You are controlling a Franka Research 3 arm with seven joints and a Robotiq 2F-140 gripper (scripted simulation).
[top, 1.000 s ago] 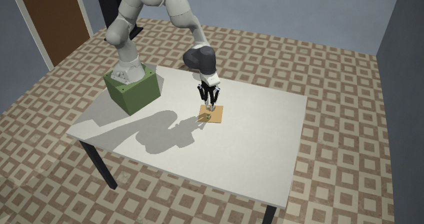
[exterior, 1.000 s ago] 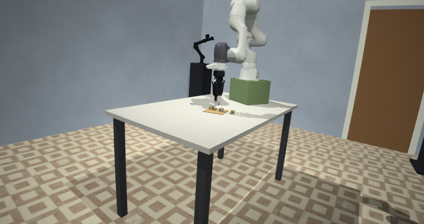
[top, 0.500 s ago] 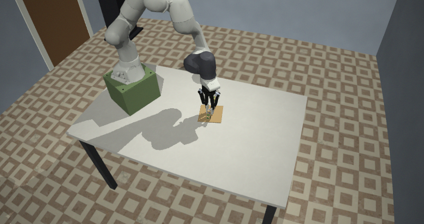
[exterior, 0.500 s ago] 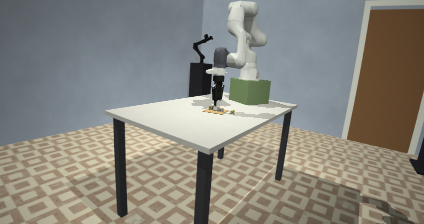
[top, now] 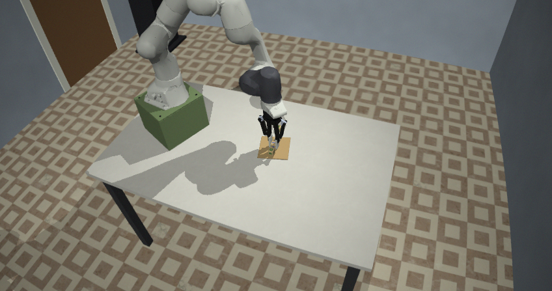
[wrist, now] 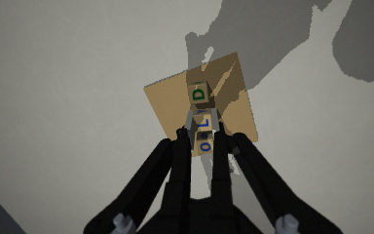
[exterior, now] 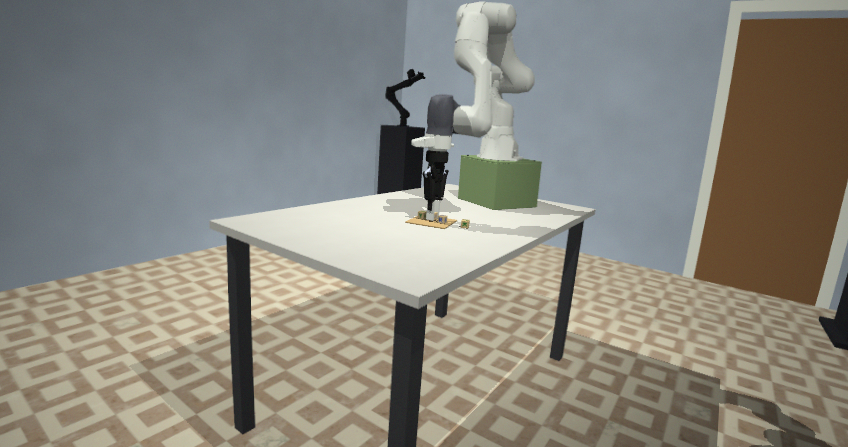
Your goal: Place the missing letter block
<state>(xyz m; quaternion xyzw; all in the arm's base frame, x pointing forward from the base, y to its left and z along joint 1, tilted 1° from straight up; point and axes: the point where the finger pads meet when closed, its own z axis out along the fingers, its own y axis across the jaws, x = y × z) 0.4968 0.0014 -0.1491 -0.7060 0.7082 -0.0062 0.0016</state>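
Now we hold the L block point(wrist: 203, 120) in our end effector point(wrist: 202, 132), fingers nearly closed on its sides, directly over the gap between the O block point(wrist: 204, 144) and the D block point(wrist: 201, 94) on the tan mat point(wrist: 169, 99); the row runs straight away from us.

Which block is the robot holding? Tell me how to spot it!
Look at the tan mat on the white table. Three blocks lie in a row there, and the gripper pinches the middle one, the L block. Its blue L sits between the green D block and the blue O block.
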